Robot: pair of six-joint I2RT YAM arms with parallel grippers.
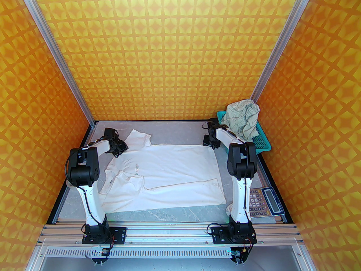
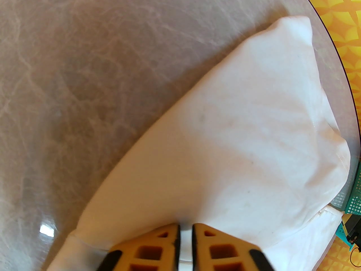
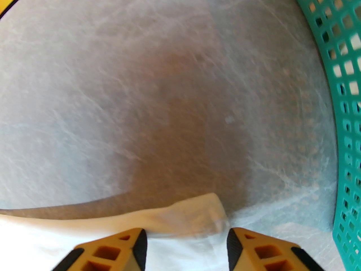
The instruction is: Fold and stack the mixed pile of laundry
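Laundry is lying in two places. White T-shirt point(image 1: 175, 165) is lying spread flat across the middle of the desk point(image 1: 169, 214), collar end toward the left arm and hem toward the right. Small dark lettering point(image 1: 137, 169) is showing on the chest. The near sleeve point(image 1: 129, 183) is lying turned in over the body, and the far sleeve point(image 1: 139, 138) is pointing toward the back wall.

Pale greenish-cream shorts point(image 1: 241, 117) are sitting bunched in the teal mesh basket point(image 1: 263, 144) at the far right corner of the desk, spilling over its rim.

Left jaws are sitting low at the shirt's far left edge, beside the far sleeve. From the left wrist, the yellow fingers point(image 2: 220, 247) are standing almost together, with a strip of the shirt point(image 2: 239, 137) running into the thin slit between them, so they are pinching the cloth.

Right jaws are hanging over the shirt's far right corner. Their fingers point(image 3: 112, 250) are standing wide apart and gripping nothing. The hem corner point(image 3: 197, 210) is lying between the tips, and the basket wall point(image 3: 347, 94) is curving past on the right.

Calculator is resting on the desk beside the right arm.
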